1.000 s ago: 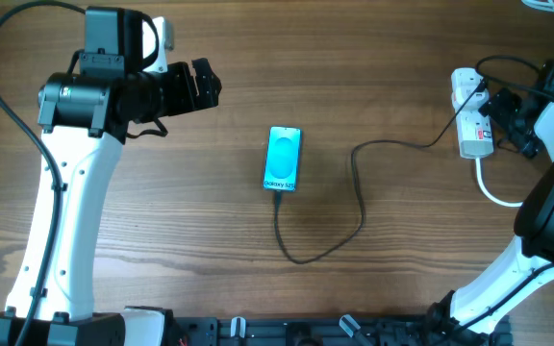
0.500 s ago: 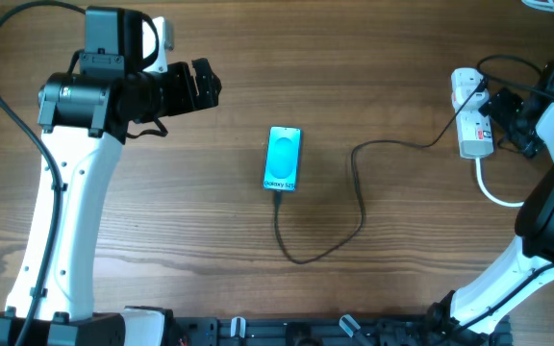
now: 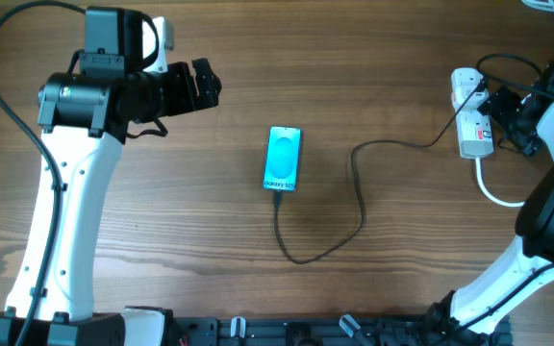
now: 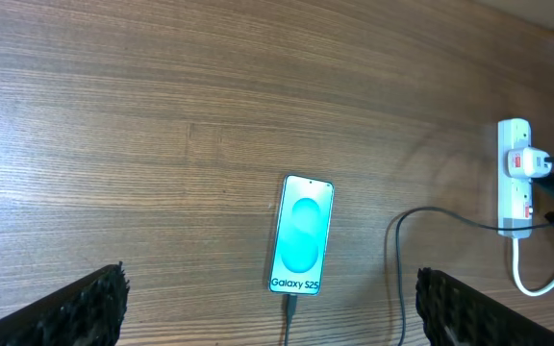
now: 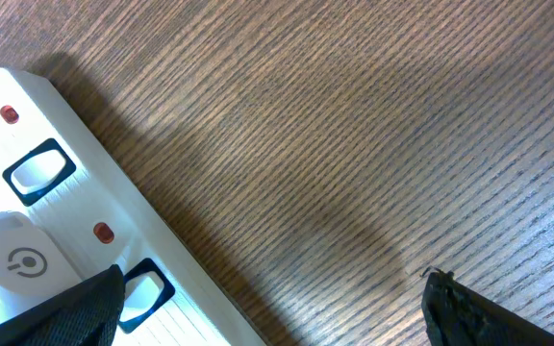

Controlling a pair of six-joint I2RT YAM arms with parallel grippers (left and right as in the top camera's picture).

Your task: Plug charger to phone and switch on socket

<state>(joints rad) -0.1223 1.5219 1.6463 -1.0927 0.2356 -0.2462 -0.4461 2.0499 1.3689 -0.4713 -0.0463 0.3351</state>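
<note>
The phone (image 3: 283, 159) lies at the table's middle, its cyan screen up. It also shows in the left wrist view (image 4: 303, 234). The charger (image 3: 358, 207) loops from the phone's near end to the socket (image 3: 467, 125). Its tip (image 4: 289, 306) sits at the phone's bottom edge. My left gripper (image 3: 206, 85) is open and empty, up and to the left of the phone. My right gripper (image 3: 496, 113) is open over the socket's right side. In the right wrist view one fingertip (image 5: 80, 309) lies by a rocker switch (image 5: 145, 291) on the socket (image 5: 27, 240).
A thick white cable (image 3: 493, 192) curves from the socket's near end toward the right arm. A second rocker switch (image 5: 38, 171) and small red marks (image 5: 104, 232) show on the socket. Black arm cables hang at the far right.
</note>
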